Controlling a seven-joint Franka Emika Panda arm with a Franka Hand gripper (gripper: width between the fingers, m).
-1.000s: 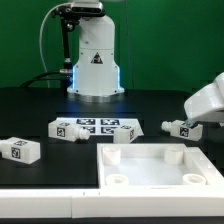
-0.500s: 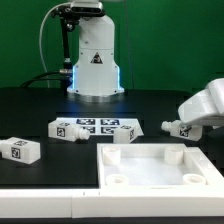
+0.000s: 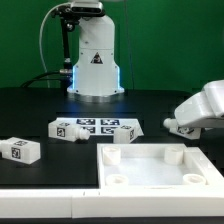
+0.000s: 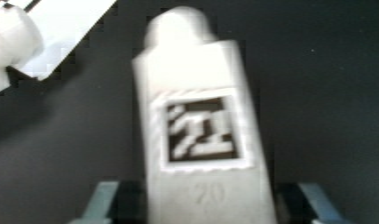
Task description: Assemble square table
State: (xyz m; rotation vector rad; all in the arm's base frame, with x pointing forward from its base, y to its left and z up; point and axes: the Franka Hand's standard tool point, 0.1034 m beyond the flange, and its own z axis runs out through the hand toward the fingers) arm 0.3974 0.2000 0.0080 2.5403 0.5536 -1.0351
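Fingers (image 4: 108, 200) have closed, one on each side of the short white blocky leg (image 4: 195, 120) with its black-and-white tag, already pinching it, I'd say; it lies flat on the black surface (image 3: 40, 110), near the large white plastic square top (image 3: 140, 148); straddling it this way should give me a square grip.

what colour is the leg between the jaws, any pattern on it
White plastic blocky leg with a black-and-white square tag; wrist view shows it best.

Tool (image 3: 183, 126) lower (astride leg (image 3: 171, 125))
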